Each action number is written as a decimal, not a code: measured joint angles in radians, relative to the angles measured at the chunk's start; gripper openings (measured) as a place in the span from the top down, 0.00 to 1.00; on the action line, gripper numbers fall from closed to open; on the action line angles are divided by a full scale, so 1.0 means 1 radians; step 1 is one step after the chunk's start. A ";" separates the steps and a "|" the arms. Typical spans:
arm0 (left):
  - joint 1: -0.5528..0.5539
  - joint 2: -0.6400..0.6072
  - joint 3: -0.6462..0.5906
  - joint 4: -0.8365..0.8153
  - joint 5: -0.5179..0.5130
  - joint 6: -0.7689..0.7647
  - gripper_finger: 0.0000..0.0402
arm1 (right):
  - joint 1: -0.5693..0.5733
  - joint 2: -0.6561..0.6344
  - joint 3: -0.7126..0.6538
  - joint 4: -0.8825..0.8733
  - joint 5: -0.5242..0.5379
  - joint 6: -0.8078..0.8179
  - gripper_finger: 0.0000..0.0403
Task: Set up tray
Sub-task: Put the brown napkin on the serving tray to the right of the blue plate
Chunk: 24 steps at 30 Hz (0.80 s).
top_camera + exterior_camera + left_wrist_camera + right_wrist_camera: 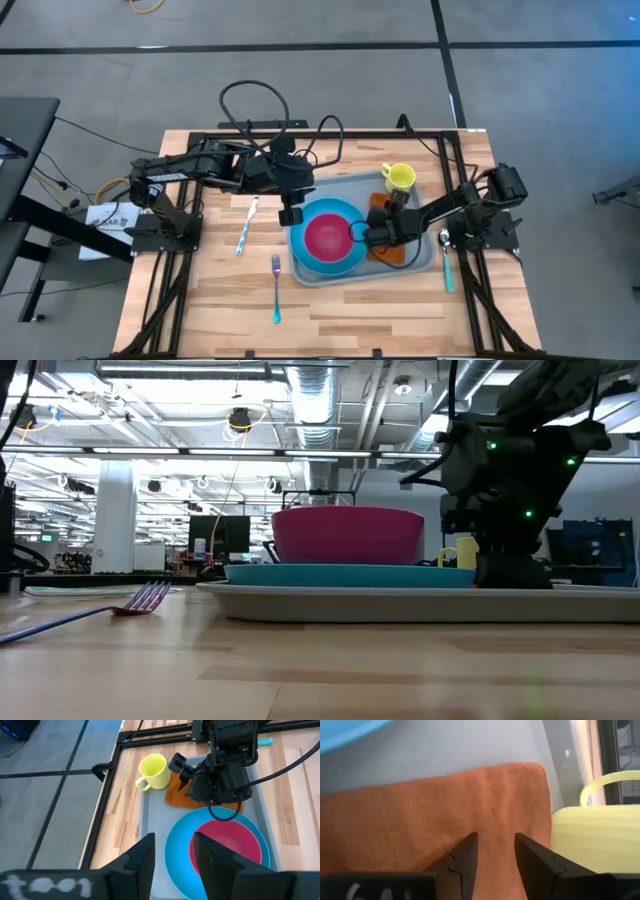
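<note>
The pale grey-blue tray [318, 277] lies on the wooden table, right of centre. On it sit a round blue plate [305, 250] with a magenta bowl [326, 237], an orange napkin [420, 820] lying flat, and a yellow mug [400, 178] at its far right corner. My left gripper [172, 855] is open and hovers over the tray's left part beside the plate's rim. My right gripper [495, 855] is open and low over the napkin, between plate and mug, pointing down toward the table's left. My right gripper comes at the napkin's far part [495, 815] slanting down from the table's right, one finger [467, 852] on each side of a strip of cloth. Whether the fingertips touch the napkin, I cannot tell.
A fork [276, 290] lies on the wood near the tray's near left corner. A blue-handled knife [246, 228] lies left of the tray and a spoon [446, 262] right of it. Black frame rails [190, 200] border the table's sides and far edge.
</note>
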 joint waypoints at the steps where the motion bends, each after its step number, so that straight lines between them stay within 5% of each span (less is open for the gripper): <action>1: 0.000 0.000 0.000 0.000 0.000 0.000 0.69 | 0.004 -0.001 0.000 -0.005 0.004 0.017 0.70; 8: 0.000 0.000 0.000 -0.023 -0.001 0.000 0.69 | 0.084 -0.098 0.009 -0.080 0.000 0.208 0.70; 16: 0.000 0.000 0.000 -0.034 -0.001 -0.026 0.69 | 0.231 -0.283 0.015 -0.093 -0.174 0.608 0.70; 24: 0.000 0.000 0.000 -0.039 0.009 -0.062 0.69 | 0.409 -0.204 0.015 0.064 -0.154 0.708 0.70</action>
